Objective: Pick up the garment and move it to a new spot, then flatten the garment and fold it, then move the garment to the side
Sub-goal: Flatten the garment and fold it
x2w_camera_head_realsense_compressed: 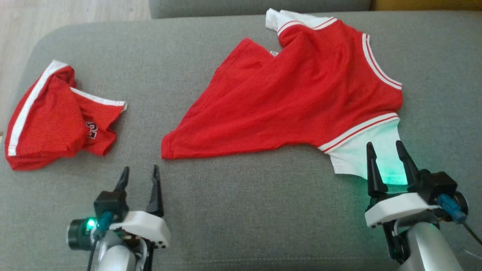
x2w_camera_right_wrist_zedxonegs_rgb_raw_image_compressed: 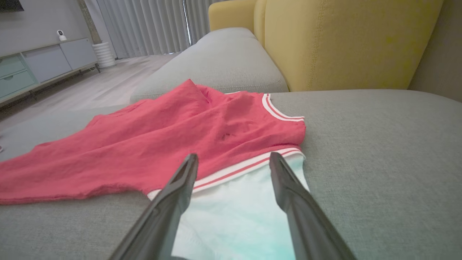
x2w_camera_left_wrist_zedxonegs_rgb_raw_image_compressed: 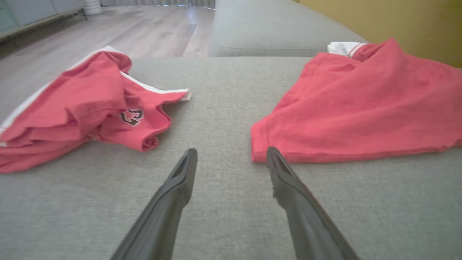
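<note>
The grey sofa seat filled most of what I could see, with pale floor off its far left corner and a yellow backrest behind it in the right wrist view. The shirt lay right of centre, red with white sleeves, spread out but skewed and creased, one hem corner pointing towards my left gripper. That claw stood wide open and empty over bare seat, its right finger just beside that corner. My right gripper was also fully open and held nothing; its fingers straddled the near white sleeve (I could not tell whether they touched the cloth). The shorts sat well apart at the seat's left end in a rough bundle, so I took them as dealt with or not my concern. By my reckoning the shirt was laid out but neither flat nor folded: smoothing, folding and the move aside all remained, starting with a grip on sleeve and hem.
</note>
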Tool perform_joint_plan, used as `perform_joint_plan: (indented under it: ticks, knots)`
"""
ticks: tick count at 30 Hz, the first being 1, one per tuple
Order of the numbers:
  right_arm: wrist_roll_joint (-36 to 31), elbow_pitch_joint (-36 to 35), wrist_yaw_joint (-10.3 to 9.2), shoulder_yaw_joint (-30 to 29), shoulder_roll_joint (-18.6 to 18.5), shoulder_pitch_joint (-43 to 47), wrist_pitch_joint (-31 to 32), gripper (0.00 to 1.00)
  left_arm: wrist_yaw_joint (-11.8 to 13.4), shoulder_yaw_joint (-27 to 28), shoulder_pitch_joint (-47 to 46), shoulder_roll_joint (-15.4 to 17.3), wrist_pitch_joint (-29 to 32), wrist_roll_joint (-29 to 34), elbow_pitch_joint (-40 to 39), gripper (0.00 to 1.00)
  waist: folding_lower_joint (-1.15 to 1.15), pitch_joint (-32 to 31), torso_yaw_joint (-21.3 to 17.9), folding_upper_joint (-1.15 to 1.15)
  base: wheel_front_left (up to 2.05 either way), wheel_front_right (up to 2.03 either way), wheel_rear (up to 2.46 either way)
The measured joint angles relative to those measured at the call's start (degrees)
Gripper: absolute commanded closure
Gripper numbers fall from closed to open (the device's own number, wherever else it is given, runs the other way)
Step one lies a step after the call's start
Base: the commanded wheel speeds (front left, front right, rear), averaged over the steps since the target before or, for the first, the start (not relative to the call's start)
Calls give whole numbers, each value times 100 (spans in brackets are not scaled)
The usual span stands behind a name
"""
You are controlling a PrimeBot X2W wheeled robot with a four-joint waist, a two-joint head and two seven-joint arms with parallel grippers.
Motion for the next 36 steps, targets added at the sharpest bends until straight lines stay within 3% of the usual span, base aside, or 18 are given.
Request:
perform_joint_plan:
  ticks: [8, 20, 36]
  knots:
    - [-54, 26, 0, -67, 1, -35, 0, 0, -92, -249, -255, -9, 0, -282, 176, 0, 0, 370, -111, 0, 0, 0, 0]
    - [-54, -30, 0, -132, 1, -264, 0, 0, -115, -4, -534, -16, 0, -494, 167, 0, 0, 695, -373, 0, 0, 0, 0]
    - [-9, -121, 0, -124, 1, -401, -1, 0, -49, 91, -876, -21, -26, -638, 730, 0, 0, 929, -618, 0, 0, 0, 0]
